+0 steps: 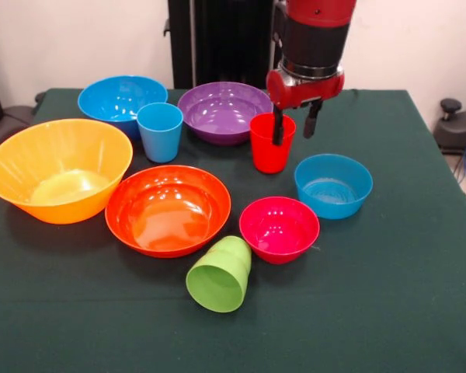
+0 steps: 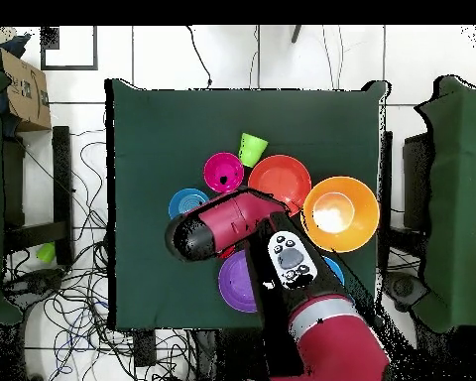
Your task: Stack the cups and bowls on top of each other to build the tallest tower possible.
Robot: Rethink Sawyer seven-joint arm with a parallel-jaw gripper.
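A dark green bench (image 1: 419, 311) carried six bowls and three cups; the red cup (image 1: 269, 148) stood under the end effector (image 1: 295, 124), the green cup (image 1: 220, 276) lay tipped well away.

No legible text, label, brand, number or sign found in either view. Cups, bowls and green-covered counter (image 1: 419, 311) checked: plain, unmarked surfaces throughout. Arm casing checked: no readable marking. Cardboard box (image 2: 24, 89) at the floor's edge in the overhead view carries a faint dark mark, too small to read.
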